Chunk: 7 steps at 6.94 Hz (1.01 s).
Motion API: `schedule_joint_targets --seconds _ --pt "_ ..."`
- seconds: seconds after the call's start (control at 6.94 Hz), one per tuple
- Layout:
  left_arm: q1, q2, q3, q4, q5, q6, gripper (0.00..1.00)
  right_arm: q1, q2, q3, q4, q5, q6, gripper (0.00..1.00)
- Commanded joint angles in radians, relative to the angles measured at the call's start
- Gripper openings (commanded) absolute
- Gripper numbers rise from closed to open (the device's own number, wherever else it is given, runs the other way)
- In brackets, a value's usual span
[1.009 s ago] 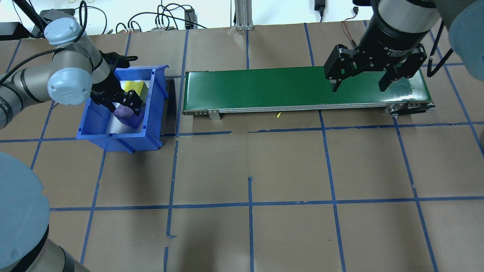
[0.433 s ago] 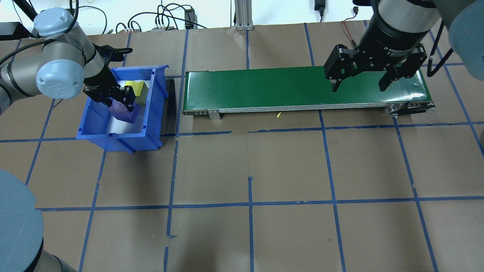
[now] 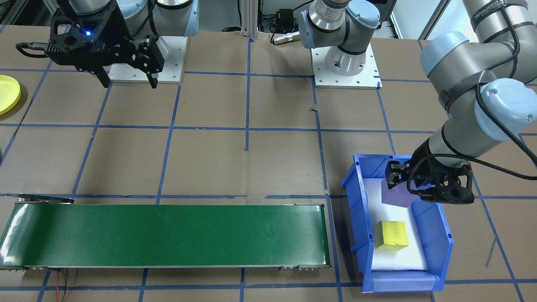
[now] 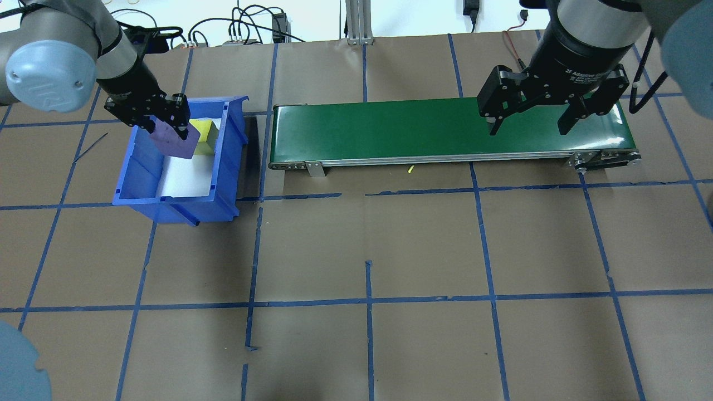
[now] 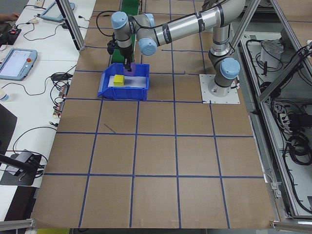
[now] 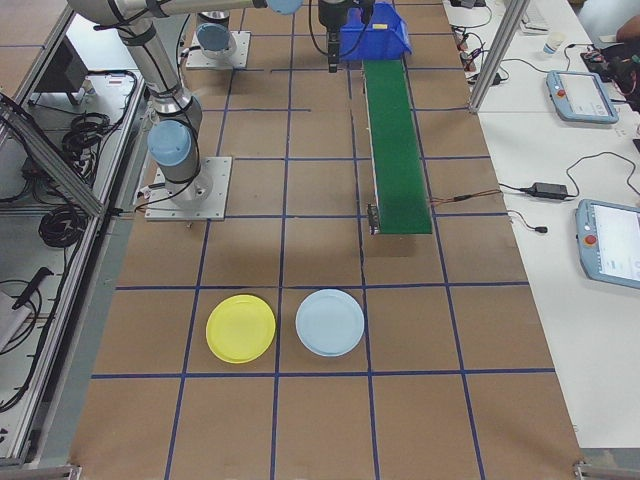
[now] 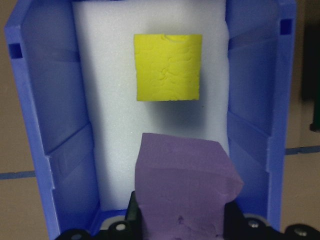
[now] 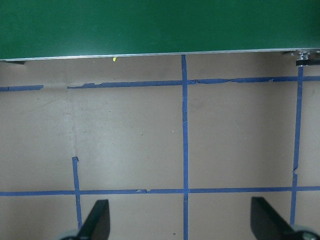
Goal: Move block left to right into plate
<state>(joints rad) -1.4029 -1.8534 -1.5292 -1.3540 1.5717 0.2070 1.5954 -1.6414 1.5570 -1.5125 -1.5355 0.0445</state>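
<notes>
Left gripper pinches purple block, lifted clear above blue bin. Right gripper waits spread over table beside conveyor. Transfer and yellow plate drop-off remain.

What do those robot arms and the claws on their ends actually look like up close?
Both arms are silver-grey metal tubes with rounded pale-blue caps on the joints. Each ends in a black two-fingered claw: the left claw and the right claw. The right one's wrist bears white lettering, and black cables run along the arms.
</notes>
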Motion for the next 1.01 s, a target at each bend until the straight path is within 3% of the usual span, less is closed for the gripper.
schedule_joint_targets --seconds 0.0,0.29,0.58,0.87 --pt "-0.129 0.005 0.056 -0.001 -0.012 -0.224 0.20 0.000 0.000 0.000 0.000 0.002 0.000 1.00" --pt "-0.209 -0.068 0.050 0.112 -0.061 -0.355 0.20 0.000 0.000 0.000 0.000 0.002 0.000 1.00" --pt "-0.280 -0.153 0.043 0.225 -0.062 -0.406 0.22 0.000 0.000 0.000 0.000 0.002 0.000 1.00" --pt "-0.288 -0.167 0.040 0.233 -0.062 -0.406 0.26 0.000 0.000 0.000 0.000 0.002 0.000 1.00"
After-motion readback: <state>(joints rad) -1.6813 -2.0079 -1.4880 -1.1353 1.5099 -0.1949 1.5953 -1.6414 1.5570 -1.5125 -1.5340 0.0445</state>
